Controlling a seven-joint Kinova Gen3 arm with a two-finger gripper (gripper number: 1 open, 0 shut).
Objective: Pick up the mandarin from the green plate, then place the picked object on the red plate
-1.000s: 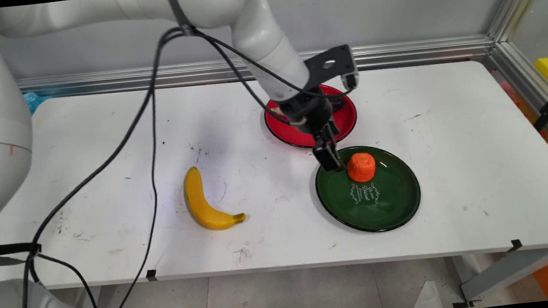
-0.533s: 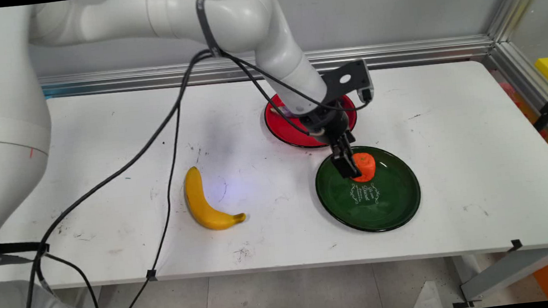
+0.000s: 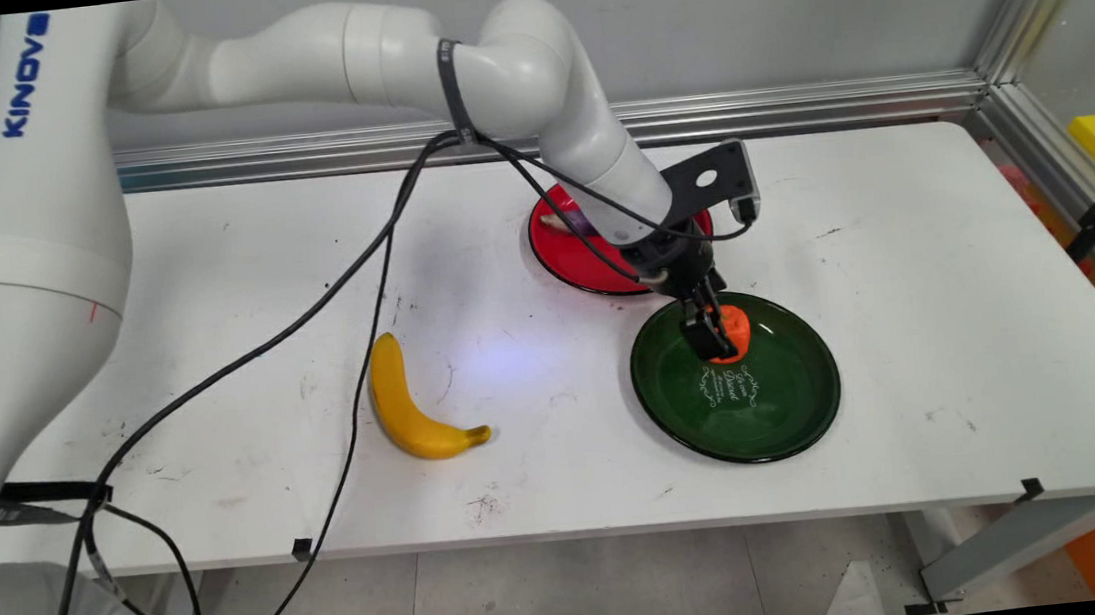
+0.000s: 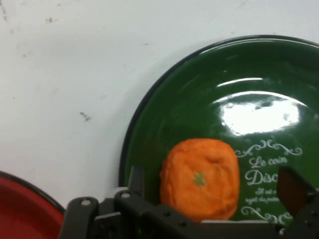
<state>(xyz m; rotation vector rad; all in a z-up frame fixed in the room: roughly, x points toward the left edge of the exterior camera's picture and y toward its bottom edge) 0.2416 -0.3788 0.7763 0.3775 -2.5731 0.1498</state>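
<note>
Near edge of table (image 3: 567, 507) bare, scuffed, two small black tape tabs on the front lip. Banana (image 3: 411, 406) lies flat on the near-left part, curve open to the right, stem tip pointing right, well apart from the plates. Black cables (image 3: 308, 320) hang off the arm and drape across the table just left of the banana, loose because they trail from the wrist.

Green plate (image 3: 790, 425) sits right of centre, white lettering on its floor. Orange (image 3: 733, 332) stands on the plate's far-left part, stem scar facing up toward the hand camera. Gripper (image 3: 711, 337) is down over it, tilted in from the upper left. In the hand view the orange (image 4: 200, 178) lies between the two fingers, left finger (image 4: 135, 181) just beside its side, right one (image 4: 291, 191) a clear gap away, so the hand is spread wide and straddles the fruit, not clamped on it. Green plate rim (image 4: 149, 114) curves past on the left.

Red plate (image 3: 567, 245) behind, just beside the green one's far edge, mostly hidden by the wrist; something small lies on it, cannot tell what. Red plate corner (image 4: 20, 204) also shows low left in the hand view. Wall and metal rail at the back.
</note>
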